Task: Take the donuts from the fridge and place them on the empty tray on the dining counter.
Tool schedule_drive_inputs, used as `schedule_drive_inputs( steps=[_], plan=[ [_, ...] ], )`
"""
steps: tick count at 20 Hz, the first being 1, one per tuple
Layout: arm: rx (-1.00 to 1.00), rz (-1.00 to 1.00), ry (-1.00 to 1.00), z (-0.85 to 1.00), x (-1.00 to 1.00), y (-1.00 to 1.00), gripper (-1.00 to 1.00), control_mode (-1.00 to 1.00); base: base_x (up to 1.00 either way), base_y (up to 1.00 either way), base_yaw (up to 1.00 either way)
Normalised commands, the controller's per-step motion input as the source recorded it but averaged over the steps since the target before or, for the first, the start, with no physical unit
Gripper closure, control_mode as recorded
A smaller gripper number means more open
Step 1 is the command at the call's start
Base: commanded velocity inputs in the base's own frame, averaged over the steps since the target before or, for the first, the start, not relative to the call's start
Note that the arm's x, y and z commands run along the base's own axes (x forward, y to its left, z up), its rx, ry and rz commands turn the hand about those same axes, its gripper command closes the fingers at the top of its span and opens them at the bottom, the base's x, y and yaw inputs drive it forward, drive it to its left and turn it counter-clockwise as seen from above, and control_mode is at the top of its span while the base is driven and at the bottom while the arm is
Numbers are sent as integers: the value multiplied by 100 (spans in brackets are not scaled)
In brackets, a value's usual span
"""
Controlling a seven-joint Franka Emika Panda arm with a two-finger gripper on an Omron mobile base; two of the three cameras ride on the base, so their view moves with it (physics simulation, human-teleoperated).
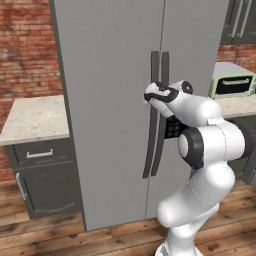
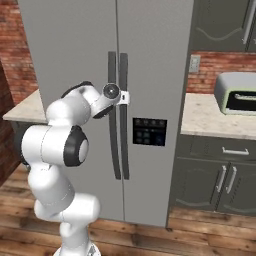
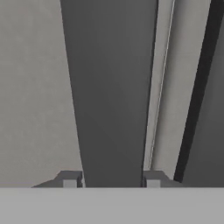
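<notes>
The tall light-grey fridge stands right in front of me with both doors closed. My gripper is up against its two long dark vertical handles at about mid-height. In the hand view, one dark handle runs straight up between my fingertips, which press against both of its edges, so my gripper is shut on it. The door seam and the second handle lie beside it. The donuts, the tray and the dining counter are out of view.
A beige wall counter over dark grey cabinets sits left of the fridge. Another counter on the right carries a toaster oven. A dark dispenser panel is set in the right door. Brick wall behind, wood floor below.
</notes>
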Motion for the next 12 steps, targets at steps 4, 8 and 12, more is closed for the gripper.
schedule_drive_inputs(
  steps=[4, 8, 12],
  plan=[
    [1, 1, 23, 15, -4, 100, 100, -100, 0, 0, 0],
    [0, 0, 31, 61, -35, 100, 100, -100, 0, 0, 0],
    [0, 0, 5, 28, -91, 100, 100, -100, 0, 0, 0]
  ],
)
